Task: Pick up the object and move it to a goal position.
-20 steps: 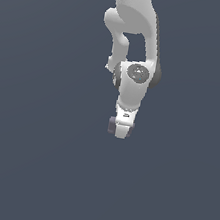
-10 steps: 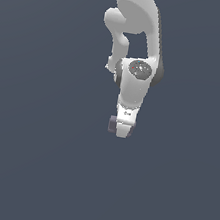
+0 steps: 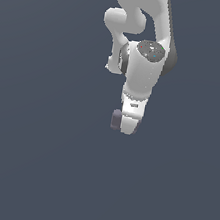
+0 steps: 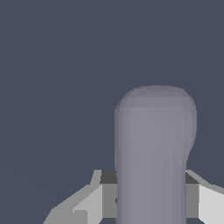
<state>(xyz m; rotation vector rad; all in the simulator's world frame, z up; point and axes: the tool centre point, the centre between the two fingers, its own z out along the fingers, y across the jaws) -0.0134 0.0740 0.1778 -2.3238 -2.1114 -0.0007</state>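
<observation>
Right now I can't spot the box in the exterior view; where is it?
The box sits at the gripper tip, peeking out on the exterior view's left; the wrist view shows it between the fingers.

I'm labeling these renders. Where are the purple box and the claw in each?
purple box (image 4: 151, 153): wrist view, middle of its broad face.
purple box (image 3: 115, 119): exterior view, the side that sticks out beside the claw.
claw (image 3: 128, 127): exterior view, its lower tip.

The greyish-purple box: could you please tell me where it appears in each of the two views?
Exterior view: the greyish-purple box peeks out at the gripper tip, on the exterior view's left side of it.
Wrist view: the box fills the foreground, rising between the grey fingers.
Shared landmark: the gripper itself.
</observation>
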